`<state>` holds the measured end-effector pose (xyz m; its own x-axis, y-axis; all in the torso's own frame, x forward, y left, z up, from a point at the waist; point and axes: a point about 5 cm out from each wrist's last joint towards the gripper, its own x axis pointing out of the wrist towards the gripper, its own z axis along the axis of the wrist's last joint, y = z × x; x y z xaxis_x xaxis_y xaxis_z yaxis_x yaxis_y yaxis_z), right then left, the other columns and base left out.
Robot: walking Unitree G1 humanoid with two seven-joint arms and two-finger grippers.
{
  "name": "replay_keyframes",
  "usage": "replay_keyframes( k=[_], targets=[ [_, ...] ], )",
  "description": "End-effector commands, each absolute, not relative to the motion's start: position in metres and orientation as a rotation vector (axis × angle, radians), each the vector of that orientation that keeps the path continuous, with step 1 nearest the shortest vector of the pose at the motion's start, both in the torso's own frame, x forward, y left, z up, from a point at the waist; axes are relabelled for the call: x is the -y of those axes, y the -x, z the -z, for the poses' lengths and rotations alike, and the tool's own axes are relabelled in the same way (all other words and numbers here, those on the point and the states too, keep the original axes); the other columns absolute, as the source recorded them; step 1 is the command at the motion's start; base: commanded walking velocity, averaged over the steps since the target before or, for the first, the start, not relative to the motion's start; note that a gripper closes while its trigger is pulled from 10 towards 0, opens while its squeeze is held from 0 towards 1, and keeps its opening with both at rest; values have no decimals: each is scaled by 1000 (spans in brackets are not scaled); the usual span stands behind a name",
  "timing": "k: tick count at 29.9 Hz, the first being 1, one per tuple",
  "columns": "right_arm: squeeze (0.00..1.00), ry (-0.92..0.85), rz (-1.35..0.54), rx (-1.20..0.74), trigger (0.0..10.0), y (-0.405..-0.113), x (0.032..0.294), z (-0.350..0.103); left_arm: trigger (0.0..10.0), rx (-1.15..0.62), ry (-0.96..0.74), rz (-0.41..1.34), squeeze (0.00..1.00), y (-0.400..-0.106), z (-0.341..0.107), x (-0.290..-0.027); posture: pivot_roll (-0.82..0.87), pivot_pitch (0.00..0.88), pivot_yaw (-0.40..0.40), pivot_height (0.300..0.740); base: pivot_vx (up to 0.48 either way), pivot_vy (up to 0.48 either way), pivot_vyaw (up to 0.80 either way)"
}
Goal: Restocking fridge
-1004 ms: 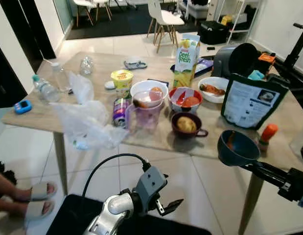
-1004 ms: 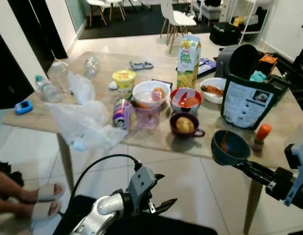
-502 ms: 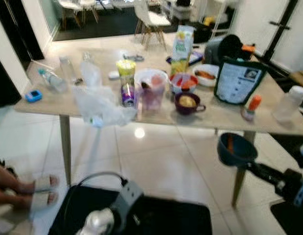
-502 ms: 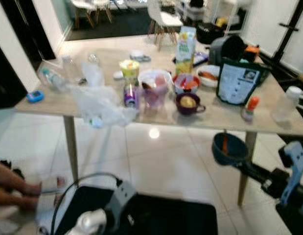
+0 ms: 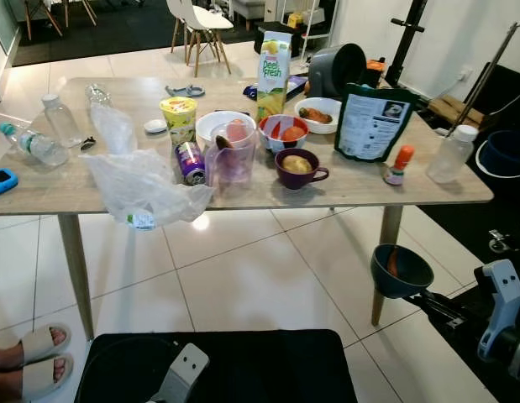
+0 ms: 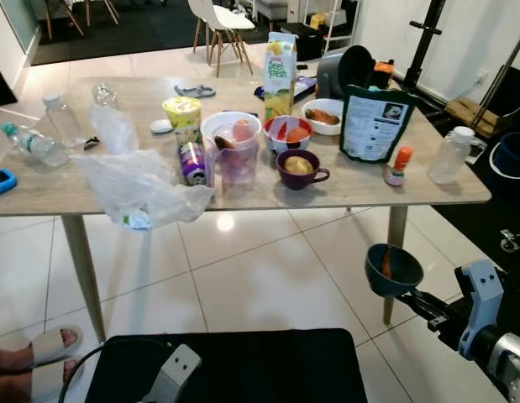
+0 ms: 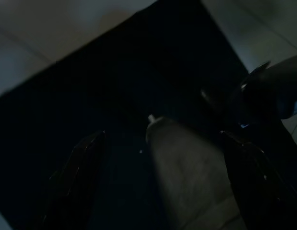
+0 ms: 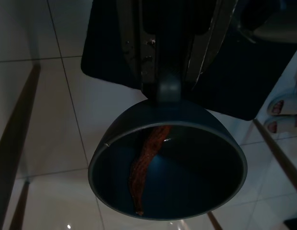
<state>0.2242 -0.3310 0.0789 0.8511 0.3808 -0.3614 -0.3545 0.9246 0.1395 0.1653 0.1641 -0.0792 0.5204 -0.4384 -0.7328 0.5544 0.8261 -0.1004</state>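
Backing off from the desk (image 5: 243, 189) has widened the view since a second ago; right end effector (image 6: 428, 312) grips the blue bowl (image 6: 393, 270) by its handle, low and well short of the desk; carrying step, fridge unseen; left end effector (image 7: 158, 182) hangs open.

Dark blue bowl (image 5: 401, 270), purple mug (image 5: 298, 168), green-and-yellow juice carton (image 5: 274, 64).

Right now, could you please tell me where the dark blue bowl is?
The dark blue bowl hangs in the right gripper, low on the robot's right, off the table near its front right leg.
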Motion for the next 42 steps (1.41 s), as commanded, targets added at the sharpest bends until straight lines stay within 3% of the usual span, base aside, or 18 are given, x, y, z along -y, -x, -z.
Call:
replay_keyframes(
  k=[1,19,31,42],
  targets=[
    [0,-75,-369,-421,10000,-222,328,-68,10000,-907,-161,563,0,-149,87,-176,54,49,-2,740,0,0,0],
    [0,-93,127,-596,10000,-210,336,-1,10000,-997,-156,497,0,-127,98,-184,57,48,-6,740,0,0,0],
    [0,-143,274,-557,10000,-209,323,14,10000,-992,-170,483,0,-129,97,-184,61,47,-1,740,0,0,0],
    [0,-170,300,-515,10000,-216,319,12,10000,-938,-161,437,0,-143,92,-186,66,43,0,740,0,0,-800]
  ],
)
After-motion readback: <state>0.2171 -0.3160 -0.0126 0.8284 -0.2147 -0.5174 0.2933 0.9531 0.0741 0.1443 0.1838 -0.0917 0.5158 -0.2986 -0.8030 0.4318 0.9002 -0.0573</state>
